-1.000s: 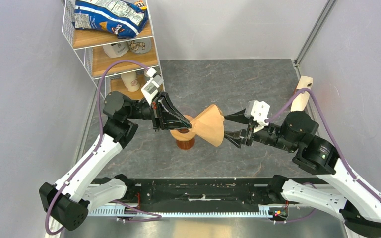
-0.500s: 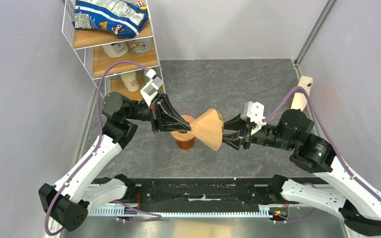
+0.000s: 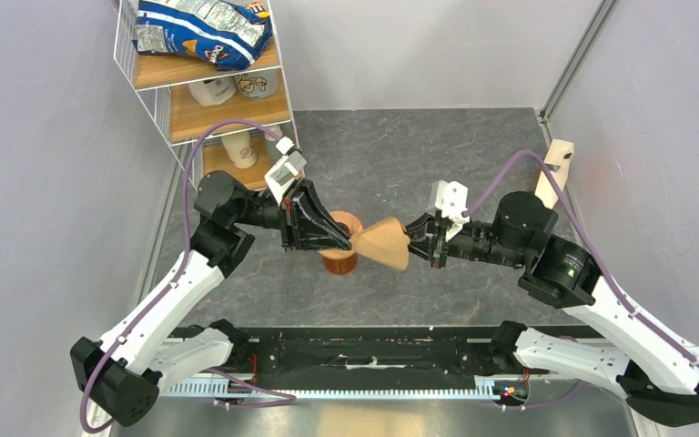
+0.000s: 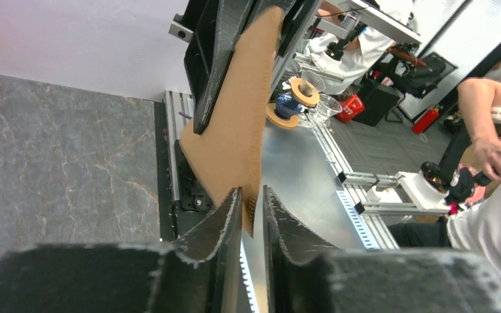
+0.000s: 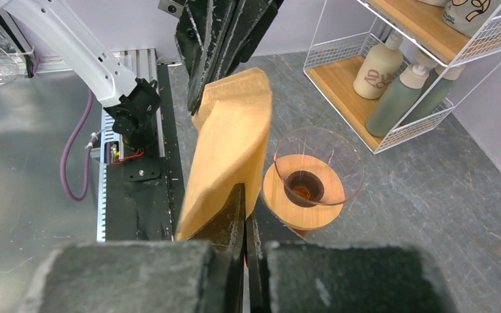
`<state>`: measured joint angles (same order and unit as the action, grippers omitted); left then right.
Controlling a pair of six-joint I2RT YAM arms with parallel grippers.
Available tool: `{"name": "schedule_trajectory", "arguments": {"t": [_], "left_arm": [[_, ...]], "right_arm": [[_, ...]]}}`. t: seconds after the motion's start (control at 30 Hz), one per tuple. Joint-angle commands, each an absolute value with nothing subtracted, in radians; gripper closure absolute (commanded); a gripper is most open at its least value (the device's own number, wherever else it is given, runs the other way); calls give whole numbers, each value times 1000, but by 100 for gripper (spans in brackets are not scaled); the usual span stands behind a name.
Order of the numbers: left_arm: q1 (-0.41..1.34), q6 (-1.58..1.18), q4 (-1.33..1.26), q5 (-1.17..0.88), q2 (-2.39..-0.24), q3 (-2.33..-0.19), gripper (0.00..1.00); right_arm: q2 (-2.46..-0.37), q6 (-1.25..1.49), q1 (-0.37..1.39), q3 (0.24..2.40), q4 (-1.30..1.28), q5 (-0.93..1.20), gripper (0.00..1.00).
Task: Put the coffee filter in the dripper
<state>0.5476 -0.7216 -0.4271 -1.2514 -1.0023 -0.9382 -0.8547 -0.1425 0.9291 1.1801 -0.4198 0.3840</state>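
Pinching the coffee filter from opposite ends, both end effectors hang above the middle of the dark stone table. The left end effector is closed on the filter's narrow tip. In the left wrist view its two fingers stand almost together with the paper's lower edge caught between them. The right end effector is clamped on the filter's wide end, and in the right wrist view its fingers press tight against the paper with no gap showing. The filter stretches between the two sets of fingertips as a flattened tan cone, clear of the table.

The dripper is a wooden ring with a dark hole and a clear glass funnel rising from it. In the right wrist view it lies just beyond and to the right of the right end effector's fingertips, lower than the filter. From above it sits under the left end effector's fingers, perched on an amber vessel that stands on the table. The filter is beside the dripper, not in it; whether its edge brushes the glass rim I cannot tell.

Behind the left end effector stands a wire shelf holding bottles and a bag of chips. Well behind the right end effector a pale wooden stand rises at the table's far right edge.
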Motion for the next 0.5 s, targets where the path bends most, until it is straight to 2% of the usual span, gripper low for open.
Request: {"name": "schedule_trajectory", "arguments": {"t": [0.0,0.03,0.07,0.13,0.2,0.37,0.47], "left_arm": [[538,-481,-120,-1157,-946,-998,57],[531,-387,24,-1096,-934,-1032,35],[525,-305,149,-995,-925,-1075,25],[522,-176,314,-785,-906,-1133,21],[522,-163,345,-628,-884,-1153,16],[535,-250,257,-580,-869,-1124,12],[560,-215,252,-444,-893,-1128,11]], "right_arm": [[-842,-233,926,1214,-411,316,100],[-844,-266,927,1219,-421,252,100],[-856,-297,927,1230,-437,179,100],[-916,-353,926,1274,-499,-25,100],[-984,-399,927,1313,-543,-192,100],[-1063,-393,927,1354,-565,-271,100],[-1105,-378,927,1386,-596,-256,100]]}}
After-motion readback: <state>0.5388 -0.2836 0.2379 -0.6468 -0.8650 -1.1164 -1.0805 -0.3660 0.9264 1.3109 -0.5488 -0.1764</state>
